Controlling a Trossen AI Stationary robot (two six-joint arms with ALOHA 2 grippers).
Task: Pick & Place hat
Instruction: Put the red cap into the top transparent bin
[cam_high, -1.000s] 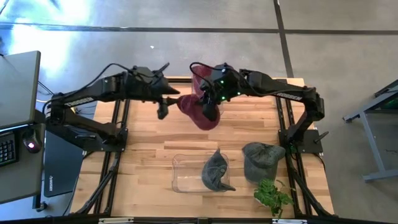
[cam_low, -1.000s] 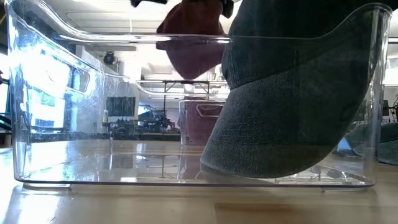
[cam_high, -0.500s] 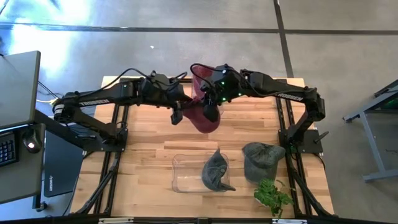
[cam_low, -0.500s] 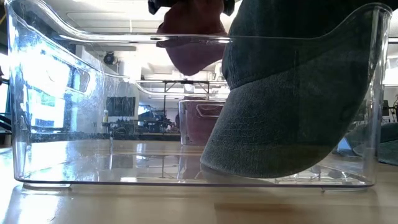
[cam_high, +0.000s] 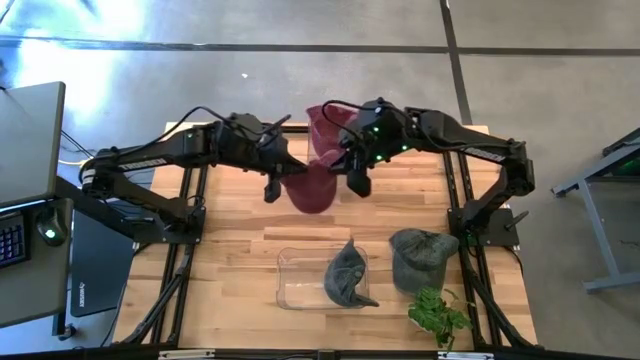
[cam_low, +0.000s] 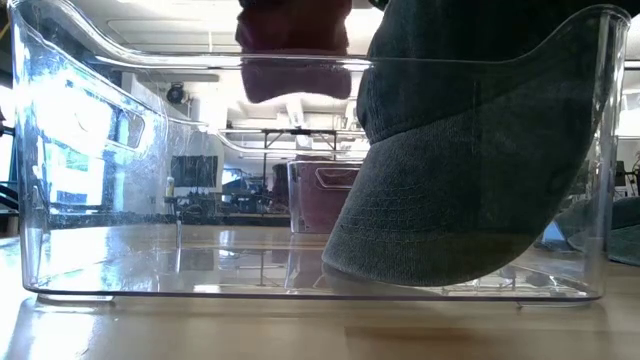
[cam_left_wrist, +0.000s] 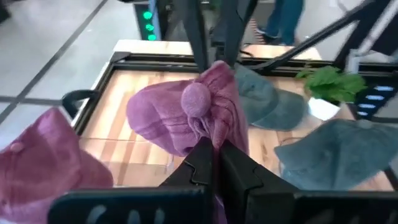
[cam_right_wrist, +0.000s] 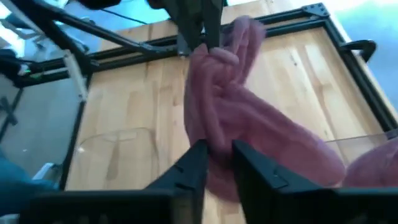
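Currently no legible writing shows. Soft maroon fabric hat, crumpled, with a top button, hangs above the wooden bench, beyond the clear plastic bin. Left gripper jaws are clamped on it; right gripper jaws slightly apart around its fabric.

Items I log off the table feed, high view:
- Wooden table, slatted top, centre.
- Potted green plant, table's 5 o'clock corner.
- Side desk, 9 o'clock, carrying keyboard and mouse.
- Grey metal stand, 3 o'clock, off the table.
- Concrete floor, 12 o'clock.
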